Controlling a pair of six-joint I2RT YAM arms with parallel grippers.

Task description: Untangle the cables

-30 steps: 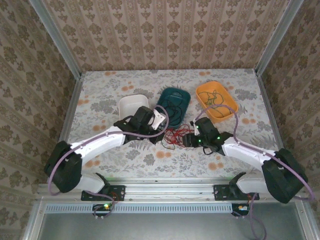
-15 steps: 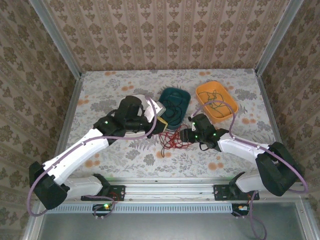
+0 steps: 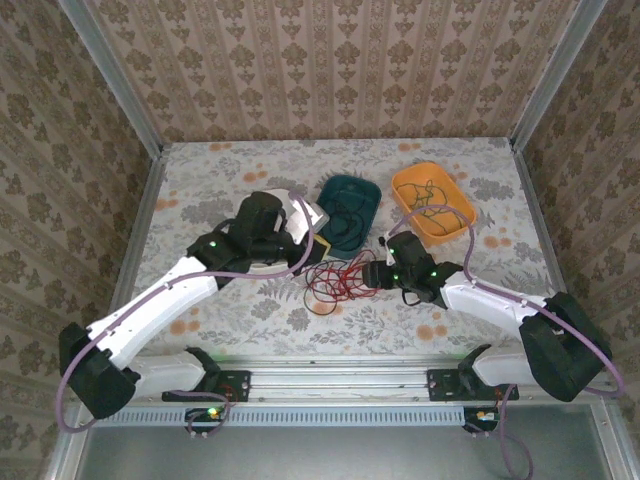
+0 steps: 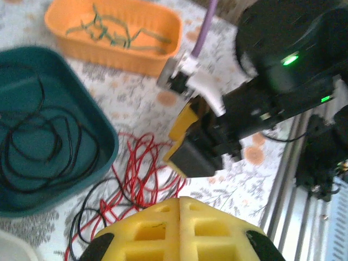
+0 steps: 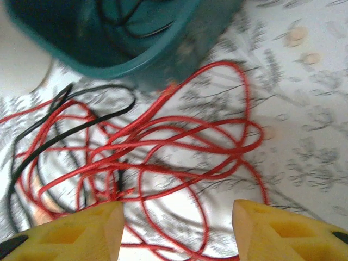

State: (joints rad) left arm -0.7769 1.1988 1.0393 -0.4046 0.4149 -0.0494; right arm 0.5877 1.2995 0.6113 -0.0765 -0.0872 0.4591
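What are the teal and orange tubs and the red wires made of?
Teal tub and orange tub: likely moulded plastic, with smooth rounded rims, even colour, faint sheen. Red wires: probably thin wire in glossy plastic sleeving, since they hold springy loops; the core is hidden.

Crowded just in front of the teal tray (image 3: 348,212) — cables (image 3: 333,279) sprawled there, left gripper (image 4: 179,209) standing in from its left, right gripper (image 5: 176,211) from its right. Orange tray (image 3: 432,203) blocking just right of it; seemingly a white tray (image 4: 6,247) close at left. Open tabletop (image 3: 230,170) behind it and farther left.
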